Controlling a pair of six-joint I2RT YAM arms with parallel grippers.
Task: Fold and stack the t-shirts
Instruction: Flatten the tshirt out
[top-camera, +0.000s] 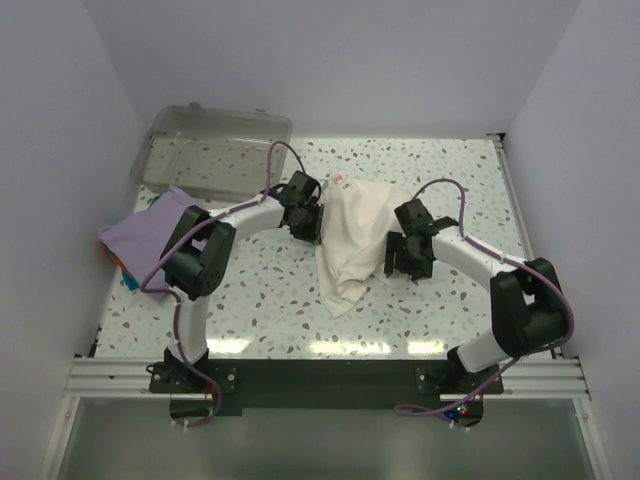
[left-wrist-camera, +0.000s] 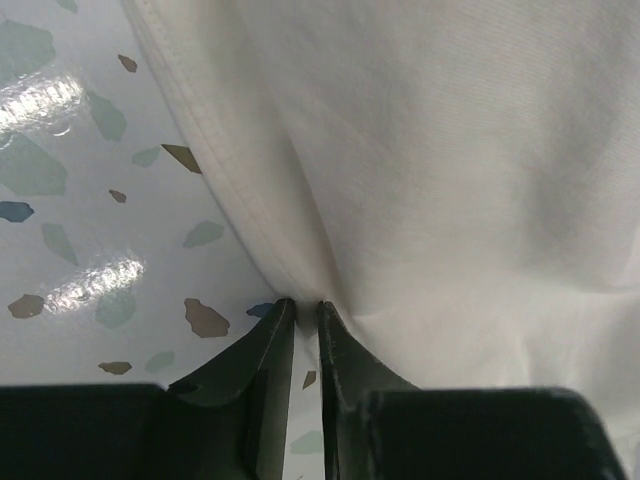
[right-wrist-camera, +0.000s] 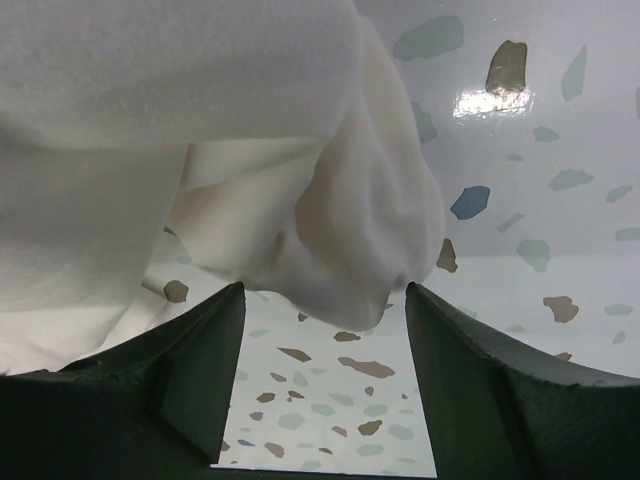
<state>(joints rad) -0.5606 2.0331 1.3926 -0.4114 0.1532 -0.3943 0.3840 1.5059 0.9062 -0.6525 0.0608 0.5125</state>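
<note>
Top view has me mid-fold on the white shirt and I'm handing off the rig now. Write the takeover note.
Left gripper: jaws nearly together at the hem of the cream-white t-shirt; grip not confirmed.
Right gripper: open, a bunched fold of that shirt between its fingers.
Cream-white t-shirt: crumpled mid-table between the arms, not folded.
Lavender t-shirt: at the table's left edge by the clear bin, looks folded.
To do: fold the cream-white one, stack both.
</note>
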